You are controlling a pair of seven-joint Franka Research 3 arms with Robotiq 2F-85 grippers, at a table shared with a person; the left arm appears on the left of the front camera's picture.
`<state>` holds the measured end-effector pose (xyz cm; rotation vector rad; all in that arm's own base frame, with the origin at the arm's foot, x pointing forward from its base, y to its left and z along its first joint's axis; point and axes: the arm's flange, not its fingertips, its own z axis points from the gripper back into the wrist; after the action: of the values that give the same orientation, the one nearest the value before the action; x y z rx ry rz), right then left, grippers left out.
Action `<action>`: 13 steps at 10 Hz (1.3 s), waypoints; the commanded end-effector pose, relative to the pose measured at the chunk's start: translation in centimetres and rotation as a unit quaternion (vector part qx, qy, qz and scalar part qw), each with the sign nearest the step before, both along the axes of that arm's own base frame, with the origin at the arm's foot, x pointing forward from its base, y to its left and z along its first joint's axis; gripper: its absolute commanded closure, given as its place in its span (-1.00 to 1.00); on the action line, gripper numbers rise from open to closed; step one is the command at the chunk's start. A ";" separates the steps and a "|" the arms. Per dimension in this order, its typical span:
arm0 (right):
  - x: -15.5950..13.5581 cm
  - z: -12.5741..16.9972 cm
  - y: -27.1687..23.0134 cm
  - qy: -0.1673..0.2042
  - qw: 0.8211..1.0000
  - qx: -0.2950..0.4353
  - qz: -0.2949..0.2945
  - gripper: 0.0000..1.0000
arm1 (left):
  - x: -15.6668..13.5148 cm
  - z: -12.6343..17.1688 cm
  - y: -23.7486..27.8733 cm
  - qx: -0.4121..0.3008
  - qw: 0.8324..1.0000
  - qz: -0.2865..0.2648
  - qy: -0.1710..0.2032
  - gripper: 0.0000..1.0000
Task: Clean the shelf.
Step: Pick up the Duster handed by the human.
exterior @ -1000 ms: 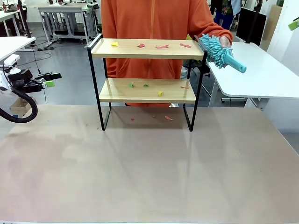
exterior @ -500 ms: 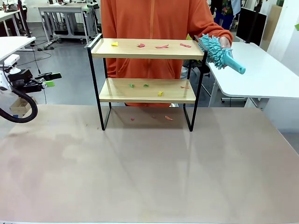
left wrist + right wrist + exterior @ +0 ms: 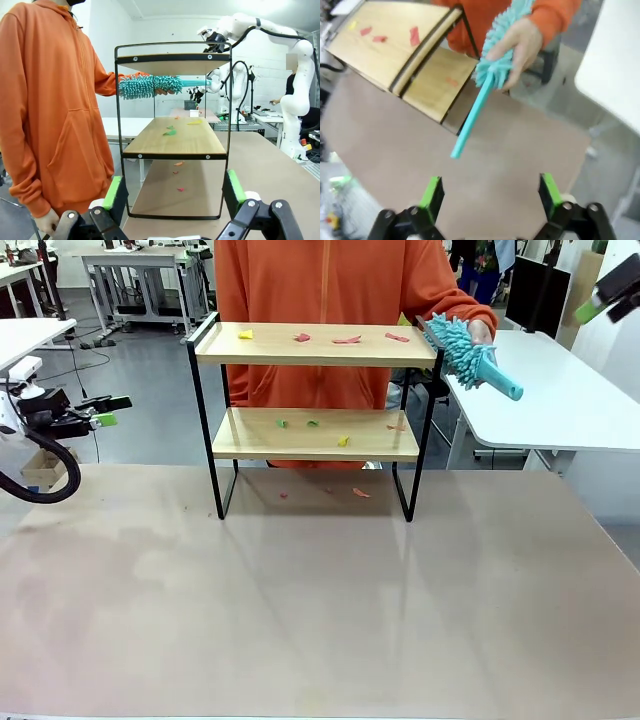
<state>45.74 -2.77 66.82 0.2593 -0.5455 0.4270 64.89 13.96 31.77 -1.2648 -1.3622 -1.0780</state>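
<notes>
The shelf (image 3: 270, 344) stands mid-table, two light wooden boards in a black frame. Small red, yellow and green scraps (image 3: 347, 339) lie on both boards, and a few lie on the table under it. Behind it a person in an orange hoodie holds a teal duster (image 3: 470, 352) at the shelf's right end, handle pointing outward. My left gripper (image 3: 112, 410) hovers open off the table's left side and faces the shelf (image 3: 185, 142) end-on. My right gripper (image 3: 606, 296) hangs high at the upper right, open (image 3: 490, 192), to the right of the duster (image 3: 472, 117) and the shelf (image 3: 380, 57).
The brown table top (image 3: 320, 600) stretches wide in front of the shelf. A white side table (image 3: 560, 400) stands at the right behind the duster. Other white tables and desks lie farther back on the left.
My right gripper has come further into the upper right corner of the front view. The duster, the shelf and my left gripper have hardly moved.
</notes>
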 end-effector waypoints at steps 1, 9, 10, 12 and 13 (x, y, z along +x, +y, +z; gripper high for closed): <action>-3.4 -0.3 3.5 0.046 0.996 -0.011 -0.074 -1.00 | -0.1 0.2 0.0 0.003 1.000 -0.003 -0.006 -1.00; -3.9 -3.3 8.9 -0.015 0.995 0.008 -0.103 -1.00 | -0.1 0.2 0.0 0.003 1.000 -0.003 -0.006 -1.00; -3.9 -3.3 8.9 -0.015 0.995 0.008 -0.103 -1.00 | -0.1 0.2 0.0 0.003 1.000 -0.003 -0.006 -1.00; -3.3 -4.2 9.1 -0.016 0.995 0.011 -0.099 -1.00 | -0.1 0.2 0.0 0.003 1.000 -0.003 -0.006 -1.00; -2.6 -4.7 10.3 -0.013 0.992 0.014 -0.126 -1.00 | -0.1 0.2 0.0 0.003 1.000 -0.003 -0.006 -1.00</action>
<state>42.20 6.23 62.85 0.2213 -0.6013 0.2250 64.88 13.97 31.75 -1.2649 -1.3621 -1.0777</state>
